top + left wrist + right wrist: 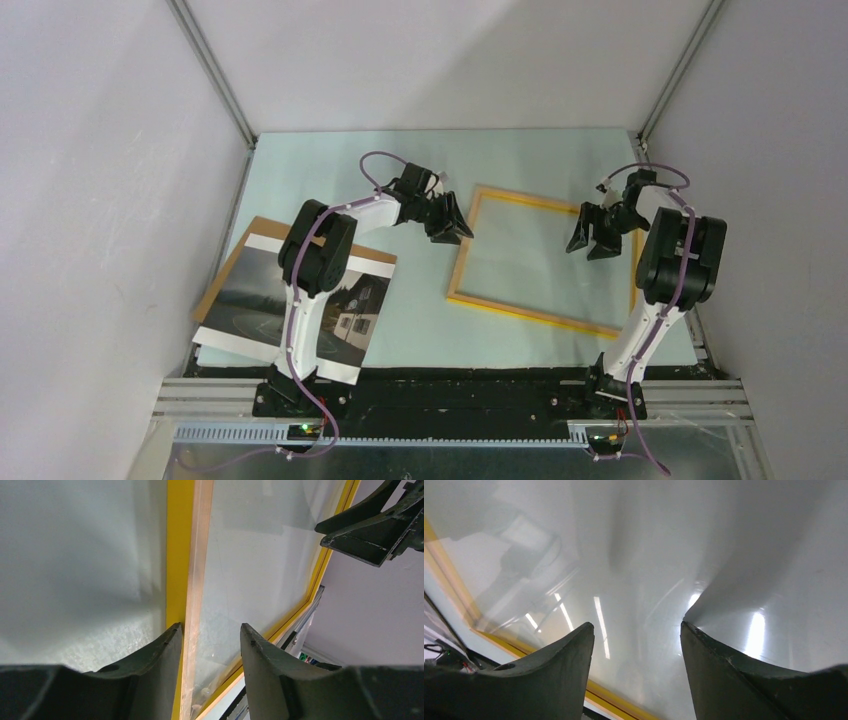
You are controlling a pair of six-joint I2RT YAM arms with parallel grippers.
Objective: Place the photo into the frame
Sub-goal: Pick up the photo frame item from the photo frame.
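The photo (pixel 250 295) lies flat on a brown board (pixel 232 262), well to the left of the left end effector (pixel 455 235) and apart from it. That end effector has its fingers spread, straddling the left rail of the frame (pixel 530 314), which rests on the pale worktop (pixel 420 330). The right end effector (pixel 590 250) hangs over the pane near the frame's right rail, fingers apart with nothing between them.

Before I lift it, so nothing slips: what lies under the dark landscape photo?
A plain brown backing board shows past the far and left edges of the grey misty landscape print. Its middle is covered, so anything else beneath is unseen.
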